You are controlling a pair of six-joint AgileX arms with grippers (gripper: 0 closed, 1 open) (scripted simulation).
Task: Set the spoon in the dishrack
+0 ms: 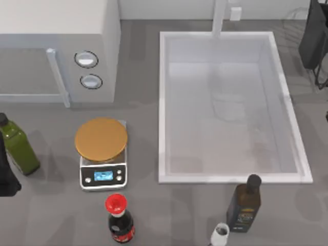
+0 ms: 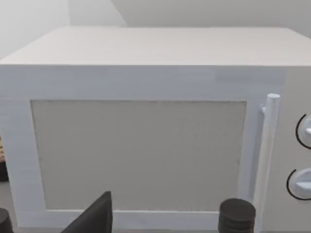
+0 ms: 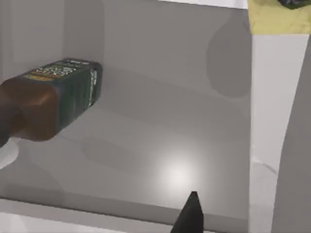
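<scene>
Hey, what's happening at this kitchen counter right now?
Two robot arms are meant to put a spoon in the black dishrack at the table's far right. The left arm sits at the left edge by the green bottle, facing the microwave. The right gripper hovers with the dark bottle by the sink in its sight.

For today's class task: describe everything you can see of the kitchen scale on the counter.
The kitchen scale stands flat on the grey counter, towards the top view's left, in front of the white microwave. Its body looks like silvery metal with a dark front panel, a small lit blue display and round buttons. A round, golden-brown weighing plate covers its top. Nothing rests on it, and the cola bottle stands apart, nearer the front edge.
</scene>
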